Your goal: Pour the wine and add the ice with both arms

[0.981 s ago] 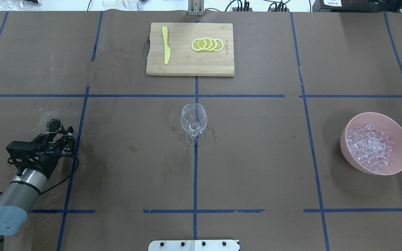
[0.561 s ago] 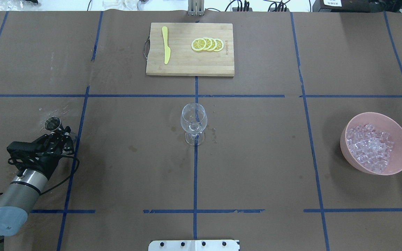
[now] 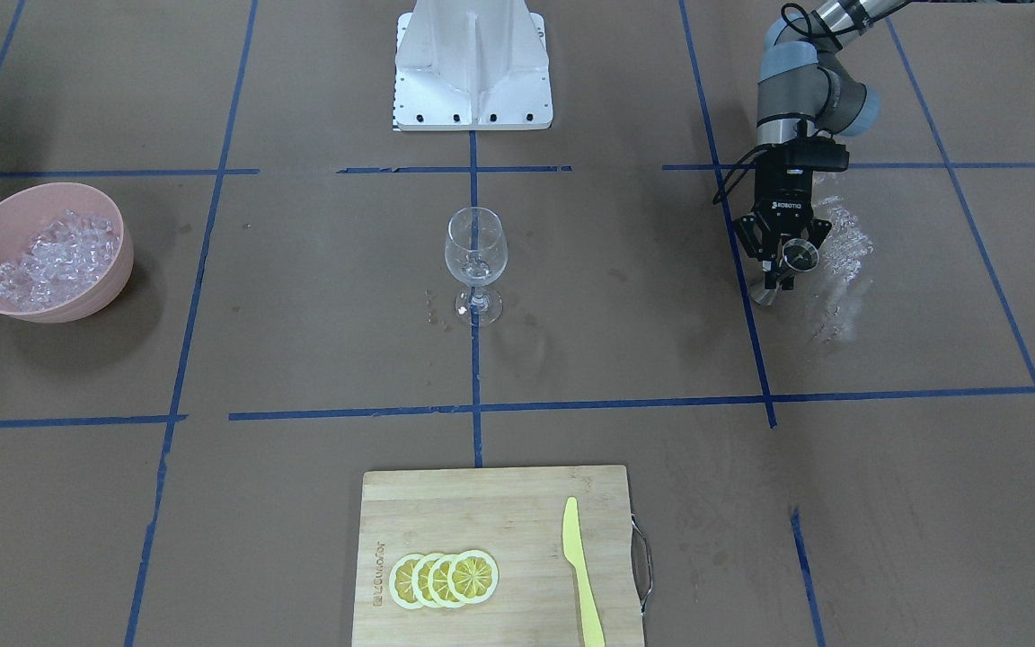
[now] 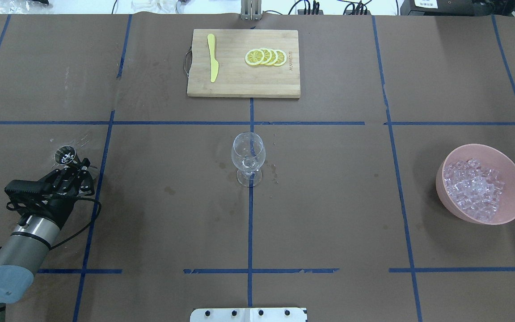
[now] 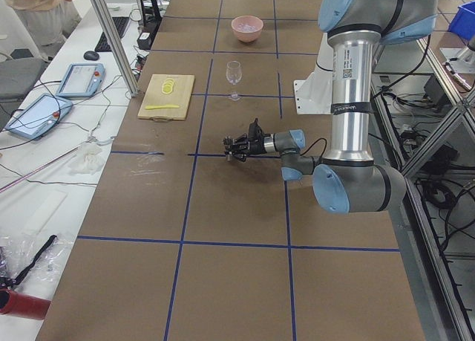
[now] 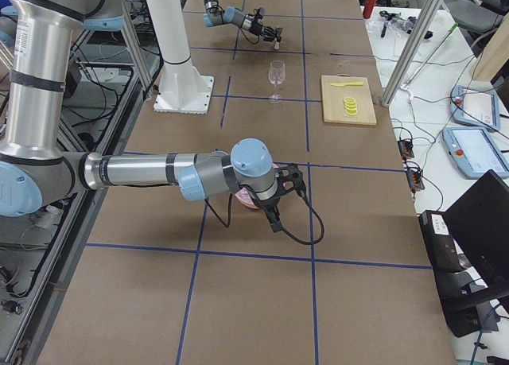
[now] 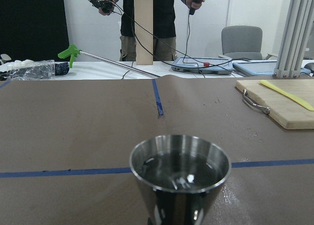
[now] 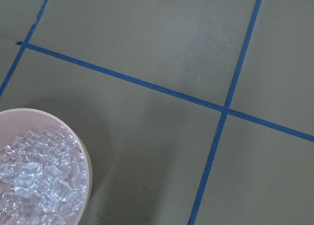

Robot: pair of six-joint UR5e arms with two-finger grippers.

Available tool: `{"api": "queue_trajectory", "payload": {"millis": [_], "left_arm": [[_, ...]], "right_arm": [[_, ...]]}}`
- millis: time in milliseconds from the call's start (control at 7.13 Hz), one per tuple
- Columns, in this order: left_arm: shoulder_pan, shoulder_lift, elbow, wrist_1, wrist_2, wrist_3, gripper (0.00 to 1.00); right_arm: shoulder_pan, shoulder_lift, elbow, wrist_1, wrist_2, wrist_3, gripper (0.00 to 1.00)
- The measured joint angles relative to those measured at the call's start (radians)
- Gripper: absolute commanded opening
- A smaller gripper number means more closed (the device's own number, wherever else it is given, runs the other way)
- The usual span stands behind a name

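My left gripper (image 4: 75,164) is shut on a small steel cup (image 4: 65,155) at the table's left. The left wrist view shows the cup (image 7: 179,186) upright, with the clear wine (image 7: 179,167) in it. In the front view the gripper (image 3: 780,265) holds the cup (image 3: 796,258) low over the table. The wine glass (image 4: 248,154) stands at the centre, well to the right of the cup. The ice (image 4: 474,188) fills a pink bowl (image 4: 513,201) at the right. My right gripper (image 6: 296,176) hovers by the bowl and is open. The right wrist view shows the ice (image 8: 34,181).
A wooden cutting board (image 4: 243,85) with a yellow knife (image 4: 213,58) and lemon slices (image 4: 266,57) lies at the far centre. Wet marks (image 3: 841,252) shine beside the steel cup. The white pedestal (image 3: 473,63) stands at the robot's side.
My left gripper's fingers have drawn together on the steel cup. Cup and gripper have risen slightly. Glass and bowl have not moved.
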Motion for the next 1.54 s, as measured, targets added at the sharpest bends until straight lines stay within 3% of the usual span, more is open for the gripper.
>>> {"api": "queue_trajectory", "payload": {"millis": [280, 561, 841, 1542], "left_arm": [[0.001, -0.008, -0.017, -0.123, -0.007, 0.198, 0.0], [0.002, -0.02, -0.094, -0.24, -0.071, 0.473, 0.0], [-0.002, -0.096, -0.167, -0.229, -0.122, 0.676, 0.0], [-0.007, -0.392, -0.204, 0.239, -0.134, 0.75, 0.0]], "right_arm": [[0.0, 0.0, 0.0, -0.001, 0.0, 0.0, 1.0], [0.001, 0.0, 0.0, -0.001, 0.0, 0.001, 1.0], [0.001, -0.001, -0.001, -0.001, 0.0, 0.002, 1.0], [0.002, -0.003, -0.002, -0.001, 0.0, 0.0, 1.0]]}}
